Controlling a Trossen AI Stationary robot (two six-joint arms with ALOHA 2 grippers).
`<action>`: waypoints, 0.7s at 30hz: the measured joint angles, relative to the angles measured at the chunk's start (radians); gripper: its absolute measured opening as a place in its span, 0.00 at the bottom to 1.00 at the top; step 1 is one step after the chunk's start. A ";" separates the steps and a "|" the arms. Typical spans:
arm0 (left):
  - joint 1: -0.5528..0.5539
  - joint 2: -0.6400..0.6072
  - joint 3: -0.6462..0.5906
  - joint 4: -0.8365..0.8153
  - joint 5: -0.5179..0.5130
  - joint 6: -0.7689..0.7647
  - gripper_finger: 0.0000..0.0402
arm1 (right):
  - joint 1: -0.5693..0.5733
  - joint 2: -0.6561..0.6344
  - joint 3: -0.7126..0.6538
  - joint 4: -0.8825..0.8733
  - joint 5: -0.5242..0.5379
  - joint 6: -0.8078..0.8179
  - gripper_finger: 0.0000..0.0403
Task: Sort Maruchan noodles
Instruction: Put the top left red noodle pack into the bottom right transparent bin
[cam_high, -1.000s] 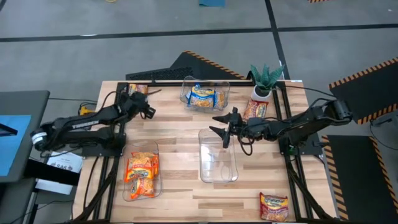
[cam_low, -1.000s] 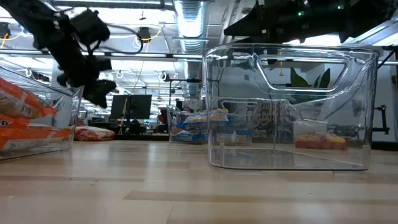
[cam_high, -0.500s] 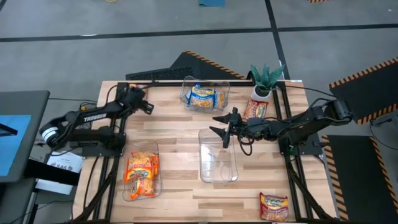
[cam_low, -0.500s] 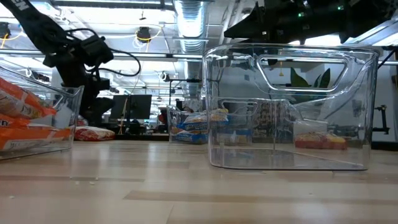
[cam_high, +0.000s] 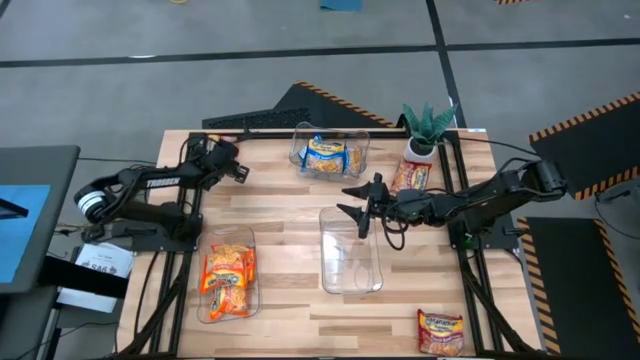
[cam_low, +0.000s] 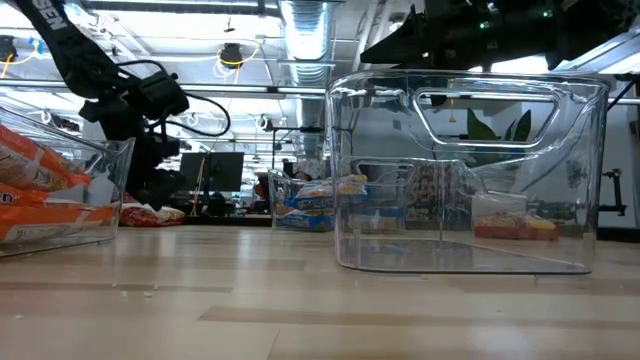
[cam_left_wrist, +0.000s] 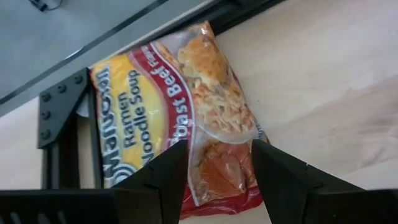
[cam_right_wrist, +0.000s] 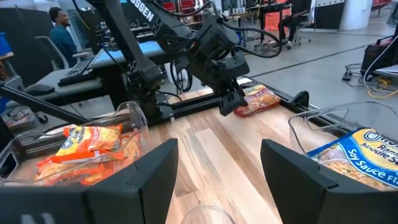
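Note:
A red-orange Maruchan packet (cam_left_wrist: 168, 106) lies flat at the table's far-left corner. My left gripper (cam_left_wrist: 217, 158) is open just above it, one finger on each side of one end; the right wrist view shows this gripper (cam_right_wrist: 229, 102) over the packet (cam_right_wrist: 258, 99). My right gripper (cam_high: 346, 200) is open and hangs over the far end of an empty clear bin (cam_high: 350, 262). Blue-and-yellow packets (cam_high: 328, 155) sit in the far bin. Orange packets (cam_high: 229, 278) fill the near-left bin. One packet (cam_high: 410, 177) lies by the plant, and another (cam_high: 440, 330) at the near-right corner.
A small potted plant (cam_high: 426, 128) stands at the far-right corner. Black frame rails (cam_high: 250, 131) run along the table's far edge and both sides. Bare wood lies between the three bins. A person (cam_right_wrist: 59, 22) sits in the room beyond.
My left gripper has moved toward the table's far-left corner and come down over the red-orange packet, staying open. The packets and bins have kept their places.

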 joint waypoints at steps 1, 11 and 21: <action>0.000 0.015 0.000 0.006 0.000 0.000 0.42 | 0.000 0.000 0.000 -0.004 0.000 0.005 0.63; -0.029 0.156 0.008 0.069 -0.117 0.021 0.39 | 0.000 0.000 0.000 -0.013 0.000 0.031 0.63; -0.030 0.171 0.022 0.030 -0.121 0.063 0.02 | 0.000 0.000 0.000 -0.014 0.000 0.032 0.63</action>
